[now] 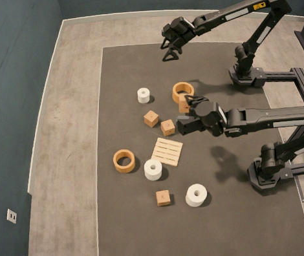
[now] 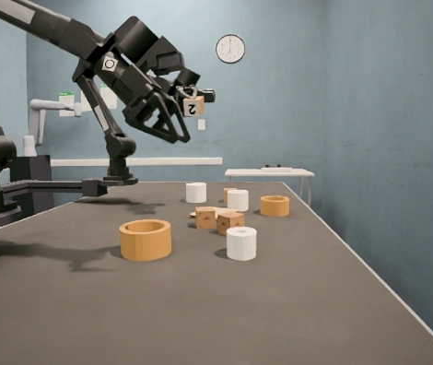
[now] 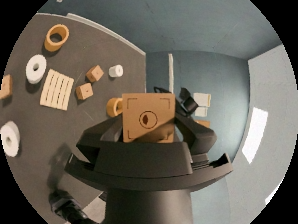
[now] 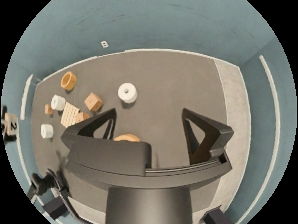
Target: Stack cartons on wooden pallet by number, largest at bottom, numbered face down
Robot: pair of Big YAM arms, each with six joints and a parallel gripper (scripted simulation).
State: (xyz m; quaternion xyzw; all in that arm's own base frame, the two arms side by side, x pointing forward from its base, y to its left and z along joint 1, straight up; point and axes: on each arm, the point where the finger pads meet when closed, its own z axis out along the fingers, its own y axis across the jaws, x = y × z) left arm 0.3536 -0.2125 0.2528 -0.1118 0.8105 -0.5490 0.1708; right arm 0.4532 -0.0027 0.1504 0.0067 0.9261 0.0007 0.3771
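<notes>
Cartons first, looking from above with twelve at the top: from the pallet (image 1: 167,152) (image 2: 222,211) (image 3: 56,90) (image 4: 70,115), one carton (image 1: 167,127) (image 2: 205,217) (image 3: 84,91) (image 4: 82,117) sits at twelve o'clock, another carton (image 1: 151,119) (image 2: 230,223) (image 3: 95,73) (image 4: 93,102) at eleven, a lone carton (image 1: 163,198) (image 3: 6,87) (image 4: 48,109) at six. A white roll (image 1: 152,175) (image 2: 238,201) (image 3: 30,75) (image 4: 58,104) stands at seven, close against the pallet's corner — I can't tell if they touch.

From the bench's end, I see the left gripper (image 1: 185,103) (image 2: 193,102) (image 3: 148,112) (image 4: 9,125) gripping the fourth carton (image 1: 184,105) (image 2: 193,106) (image 3: 148,112) (image 4: 12,125) in the air, an upside-down 2 facing me. The right gripper (image 1: 163,54) (image 2: 181,139) (image 3: 156,87) (image 4: 149,111) hangs nearer, towards nine o'clock of it.

In the left wrist view, that carton is pinched between both fingers, a ringed mark on the face shown.

In the right wrist view, the fingers stand wide open — the 2 shows out at nine o'clock.
</notes>
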